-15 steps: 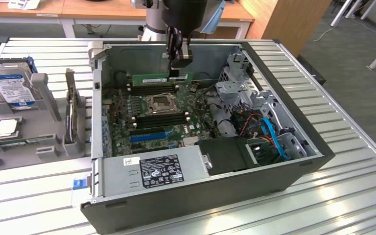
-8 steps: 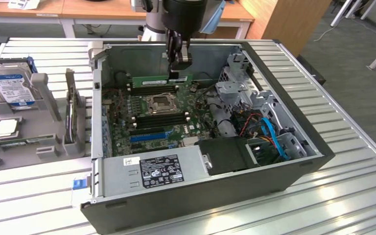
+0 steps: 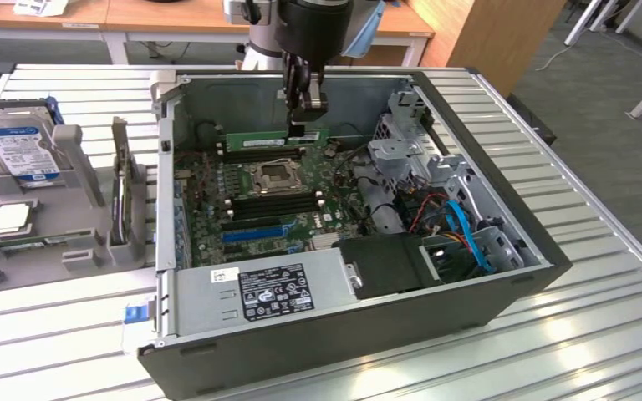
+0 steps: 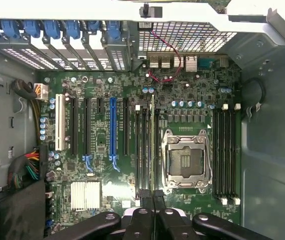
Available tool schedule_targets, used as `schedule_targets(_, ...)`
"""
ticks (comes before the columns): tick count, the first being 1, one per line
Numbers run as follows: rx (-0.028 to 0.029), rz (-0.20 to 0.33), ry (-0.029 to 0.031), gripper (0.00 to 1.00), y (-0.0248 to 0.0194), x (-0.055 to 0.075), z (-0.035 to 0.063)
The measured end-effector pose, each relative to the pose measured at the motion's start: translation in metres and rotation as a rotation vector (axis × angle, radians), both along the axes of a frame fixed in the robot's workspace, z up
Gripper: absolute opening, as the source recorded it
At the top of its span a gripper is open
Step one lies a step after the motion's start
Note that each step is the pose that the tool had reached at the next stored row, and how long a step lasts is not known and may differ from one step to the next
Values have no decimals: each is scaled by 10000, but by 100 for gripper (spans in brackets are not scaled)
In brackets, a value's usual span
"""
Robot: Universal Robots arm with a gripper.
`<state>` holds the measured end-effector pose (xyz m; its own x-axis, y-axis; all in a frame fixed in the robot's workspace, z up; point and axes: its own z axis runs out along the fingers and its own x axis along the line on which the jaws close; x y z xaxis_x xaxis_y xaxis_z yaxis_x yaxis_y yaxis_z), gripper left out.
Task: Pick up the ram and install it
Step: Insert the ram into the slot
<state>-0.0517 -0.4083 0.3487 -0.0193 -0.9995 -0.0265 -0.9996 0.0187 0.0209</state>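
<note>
Gripper (image 3: 307,119) clamped on ram (image 3: 257,134), inside open case (image 3: 410,334), slatted metal table (image 3: 600,334), wooden desks (image 3: 165,17) behind, ram long, thin, green.

Long, thin green ram (image 3: 263,134) on edge, level, pinched between the fingers (image 3: 314,102), over the motherboard (image 3: 338,167)

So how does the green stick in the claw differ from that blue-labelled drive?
The ram is a thin green stick, held by the gripper inside the case; the hard drive is a thicker blue-labelled box, standing in a grey rack outside it. Both stand on edge.
</note>
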Motion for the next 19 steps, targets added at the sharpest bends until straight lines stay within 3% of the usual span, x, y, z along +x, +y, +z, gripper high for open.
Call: schedule_targets(19,-1,0,0,11,0,0,0)
